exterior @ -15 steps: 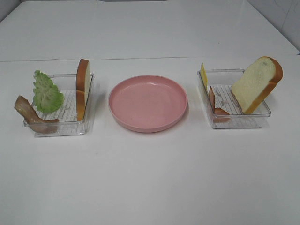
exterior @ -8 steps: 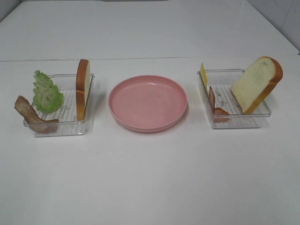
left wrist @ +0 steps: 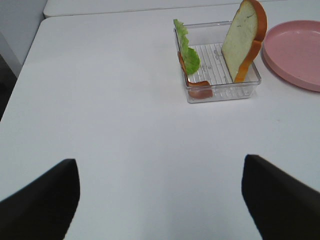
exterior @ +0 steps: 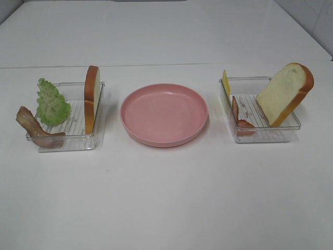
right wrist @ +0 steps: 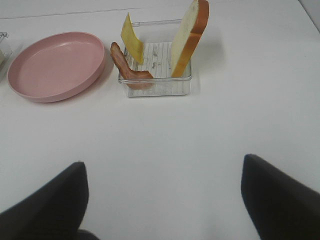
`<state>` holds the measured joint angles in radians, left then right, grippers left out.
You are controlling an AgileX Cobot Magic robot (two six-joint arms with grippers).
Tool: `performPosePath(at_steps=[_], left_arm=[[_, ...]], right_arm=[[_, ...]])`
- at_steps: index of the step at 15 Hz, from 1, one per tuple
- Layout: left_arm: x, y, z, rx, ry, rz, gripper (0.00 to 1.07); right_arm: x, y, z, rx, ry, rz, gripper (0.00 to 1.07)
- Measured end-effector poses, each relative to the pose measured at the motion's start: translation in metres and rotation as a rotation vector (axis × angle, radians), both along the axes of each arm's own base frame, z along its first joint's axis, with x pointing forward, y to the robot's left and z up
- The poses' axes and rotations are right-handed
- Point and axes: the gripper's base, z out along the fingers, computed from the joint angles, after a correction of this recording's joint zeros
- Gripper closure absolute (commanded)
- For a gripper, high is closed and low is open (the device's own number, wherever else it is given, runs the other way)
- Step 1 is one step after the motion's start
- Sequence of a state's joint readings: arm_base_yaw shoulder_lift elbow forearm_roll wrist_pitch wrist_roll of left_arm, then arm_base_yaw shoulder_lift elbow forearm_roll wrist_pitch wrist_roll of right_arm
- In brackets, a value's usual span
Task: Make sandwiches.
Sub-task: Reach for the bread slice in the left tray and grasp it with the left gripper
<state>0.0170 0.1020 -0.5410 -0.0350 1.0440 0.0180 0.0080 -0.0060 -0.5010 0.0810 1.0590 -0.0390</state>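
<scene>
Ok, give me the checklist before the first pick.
1. Bare pink plate: ok.
2. Open, empty left gripper: ok.
3. Open, empty right gripper: ok.
4. Upright left bread slice in left tray: ok.
5. Leaning right bread slice in right tray: ok.
6. Present: lettuce, cheese, left bacon strip, right bacon strip: ok.
</scene>
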Motion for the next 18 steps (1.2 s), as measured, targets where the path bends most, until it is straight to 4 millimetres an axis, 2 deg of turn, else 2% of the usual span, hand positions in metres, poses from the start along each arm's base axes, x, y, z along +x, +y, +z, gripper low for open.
performPosePath(at_steps=[4, 6, 7, 9, 10, 11, 12, 15, 18], left_arm=[[0.037, -0.003, 0.018, -0.040, 0.158, -0.018, 0.24], [0.074, -0.006, 0.030, -0.095, 0.281, -0.036, 0.24], [0.083, -0.007, 0.033, -0.106, 0.307, -0.038, 0.24], [0.118, -0.008, 0.041, -0.135, 0.389, -0.043, 0.24], [0.161, -0.009, 0.048, -0.155, 0.457, -0.043, 0.24], [0.182, -0.009, 0.049, -0.164, 0.488, -0.043, 0.24], [0.191, -0.009, 0.049, -0.167, 0.502, -0.043, 0.24], [0.244, -0.011, 0.051, -0.170, 0.576, -0.052, 0.24], [0.283, -0.027, 0.050, -0.161, 0.609, -0.088, 0.24]], right_arm=[[0.000, 0.000, 0.000, 0.000, 0.000, 0.000, 0.29], [0.000, 0.000, 0.000, 0.000, 0.000, 0.000, 0.29], [0.000, 0.000, 0.000, 0.000, 0.000, 0.000, 0.29], [0.000, 0.000, 0.000, 0.000, 0.000, 0.000, 0.29], [0.000, 0.000, 0.000, 0.000, 0.000, 0.000, 0.29], [0.000, 0.000, 0.000, 0.000, 0.000, 0.000, 0.29], [0.000, 0.000, 0.000, 0.000, 0.000, 0.000, 0.29], [0.000, 0.000, 0.000, 0.000, 0.000, 0.000, 0.29], [0.000, 0.000, 0.000, 0.000, 0.000, 0.000, 0.29]])
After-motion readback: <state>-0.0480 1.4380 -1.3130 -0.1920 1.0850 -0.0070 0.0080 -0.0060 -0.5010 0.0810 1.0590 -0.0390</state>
